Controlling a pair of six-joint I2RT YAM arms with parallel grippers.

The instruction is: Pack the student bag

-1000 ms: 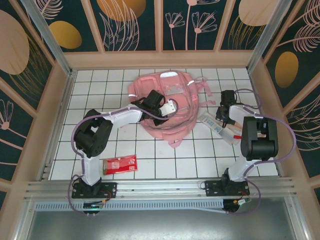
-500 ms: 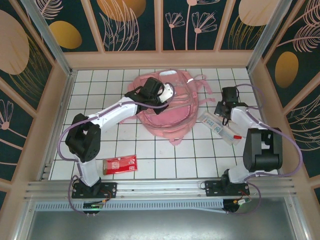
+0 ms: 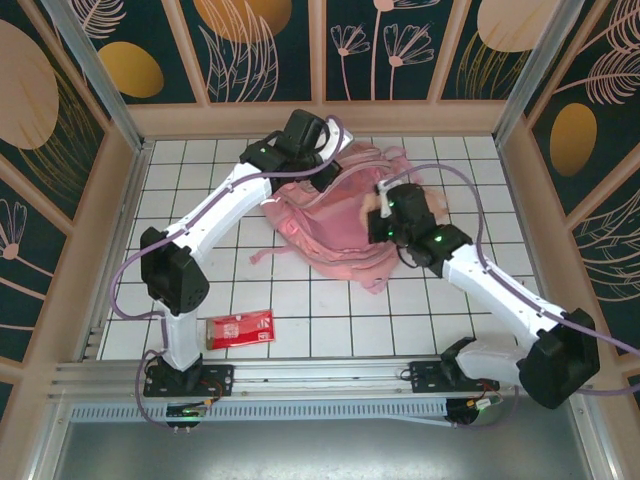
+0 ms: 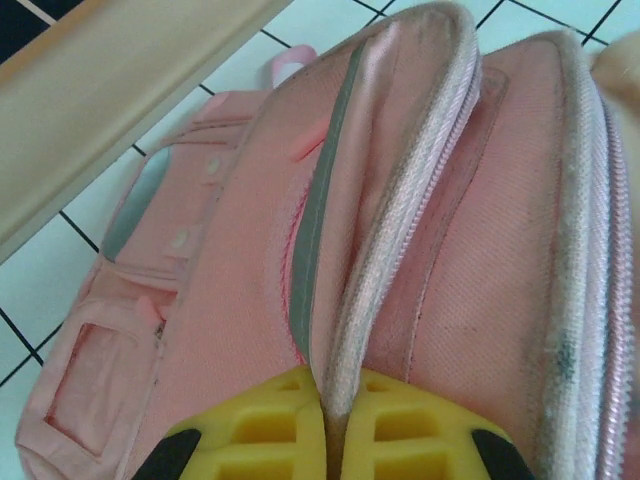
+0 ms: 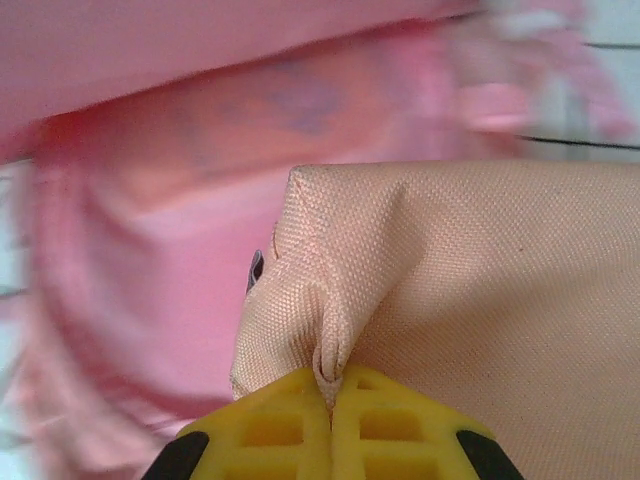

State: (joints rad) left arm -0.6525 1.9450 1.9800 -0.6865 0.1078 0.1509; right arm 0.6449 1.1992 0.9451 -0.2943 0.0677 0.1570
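The left gripper (image 4: 335,392) is pinching the student bag (image 4: 235,290) by its far zip edge. The right gripper (image 5: 335,388) is pinching a small beige pouch (image 5: 480,290) at the bag's right side

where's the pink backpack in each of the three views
top external: the student bag lies far middle on the white tiled table, between the two arms.
left wrist: the student bag takes up most of the picture, its zip edge pinched in the left gripper at the bottom.
right wrist: the student bag is the blurred pink behind the beige pouch that the right gripper holds.
shared landmark: the white tiled table.
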